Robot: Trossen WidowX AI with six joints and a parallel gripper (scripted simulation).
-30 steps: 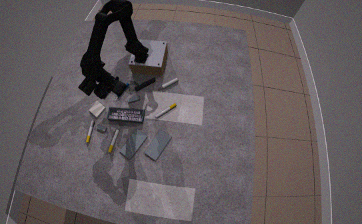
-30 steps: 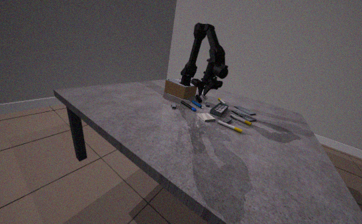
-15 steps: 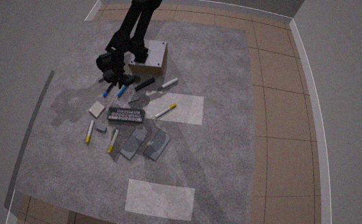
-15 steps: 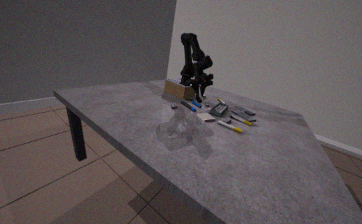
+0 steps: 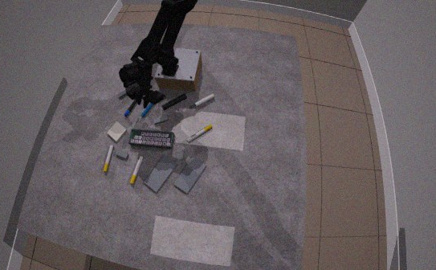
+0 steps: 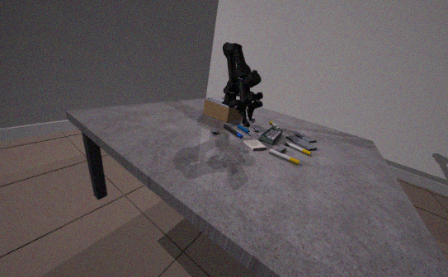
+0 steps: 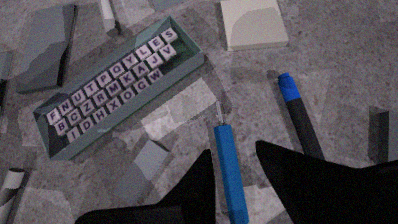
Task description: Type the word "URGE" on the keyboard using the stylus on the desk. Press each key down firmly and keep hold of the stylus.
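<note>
The blue stylus point(image 5: 147, 110) point(image 6: 242, 129) point(image 7: 231, 170) lies on the desk, its thin metal tip pointing toward the keyboard side in the wrist view. My gripper point(image 5: 153, 101) point(image 6: 248, 121) point(image 7: 233, 151) is partly open above it. In the wrist view the stylus shows between the fingers, with a gap on both sides. The green-framed keyboard point(image 5: 152, 139) point(image 6: 271, 135) point(image 7: 120, 82) lies beyond the stylus. In the wrist view its letters are readable: U point(image 7: 78, 97) and E point(image 7: 156, 42) in the top row, R point(image 7: 101, 96) in the middle row, G point(image 7: 141, 89) in the bottom row.
A black marker with a blue cap point(image 5: 129, 110) point(image 7: 300, 115) lies beside the stylus. A cream block point(image 5: 116, 132) point(image 6: 255, 145) point(image 7: 255, 25) is near the keyboard. White markers with yellow ends, grey slabs and a black marker point(image 5: 174, 101) lie around. A box point(image 5: 179, 83) point(image 6: 221, 112) stands by the arm.
</note>
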